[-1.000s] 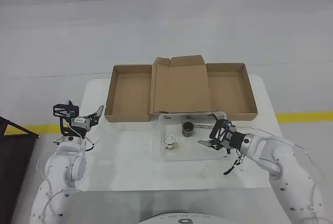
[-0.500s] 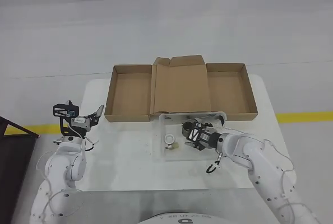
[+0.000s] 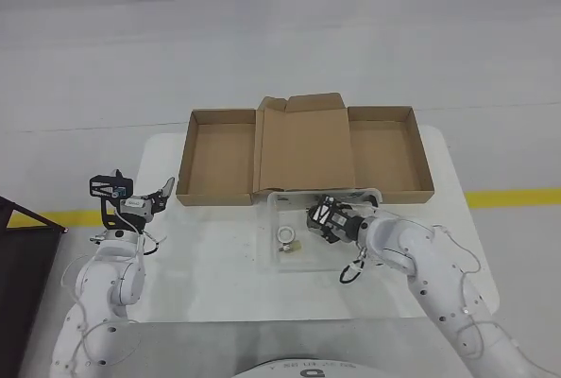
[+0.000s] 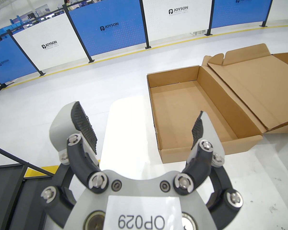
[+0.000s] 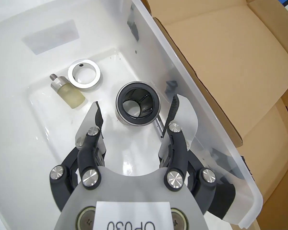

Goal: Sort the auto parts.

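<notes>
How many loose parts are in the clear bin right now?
4: a metal ring, a stud-tipped bumper beside it, a bearing sleeve between the right gripper's fingers, and a thin pin alongside. More may be hidden.

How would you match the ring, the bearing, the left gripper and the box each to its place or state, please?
1 ring
2 bearing
3 left gripper
4 box

A empty
B open, holding nothing
C lying flat in the bin
D between the open right gripper's tips

Pairs: 1-C, 2-D, 3-B, 4-A
</notes>
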